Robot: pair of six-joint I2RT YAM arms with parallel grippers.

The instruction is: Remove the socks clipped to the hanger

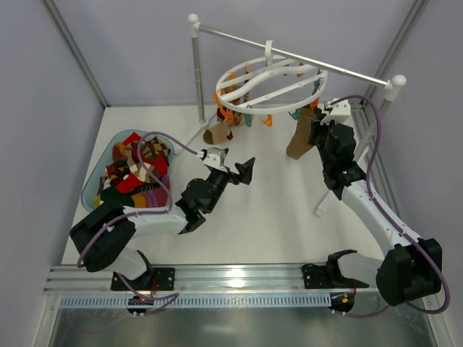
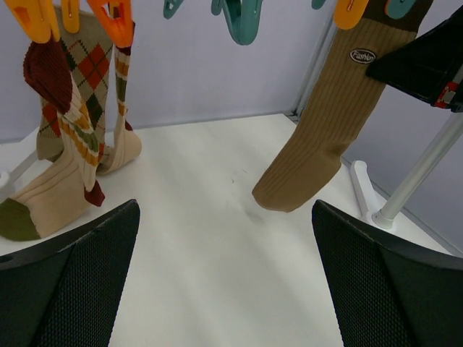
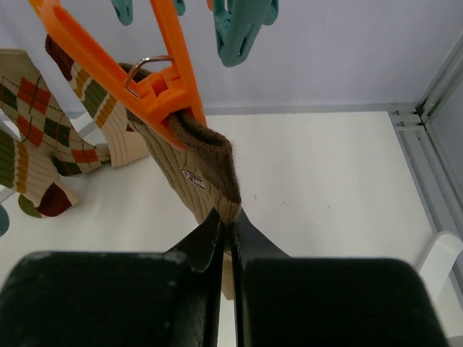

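**Top view.** The hanger [image 1: 270, 69] hangs from the rail [image 1: 333, 66]. The tan sock [image 1: 299, 139] dangles off its right rim, with your right pincer [image 1: 314, 130] up against it. Your left pincer [image 1: 237, 170] hovers over the worktop [image 1: 275, 210]. A heap of socks lies in the basin [image 1: 88, 189] at far left.

**Left wrist.** The left pincer [image 2: 224, 275] is spread wide and holds nothing. The argyle socks [image 2: 79, 108] hang clipped to its left, the tan sock [image 2: 318, 137] to its right.

**Right wrist.** The right pincer [image 3: 230, 220] is pinched narrow on the tan sock [image 3: 189, 170], just under the orange clip [image 3: 163, 79] biting its brown cuff.

- The grip looks thin, so pull slowly.
- Draw straight down, out of the clip's mouth. A sideways tug would likely swing the hanger along the rail.
- If the fabric slips, re-grip deeper.
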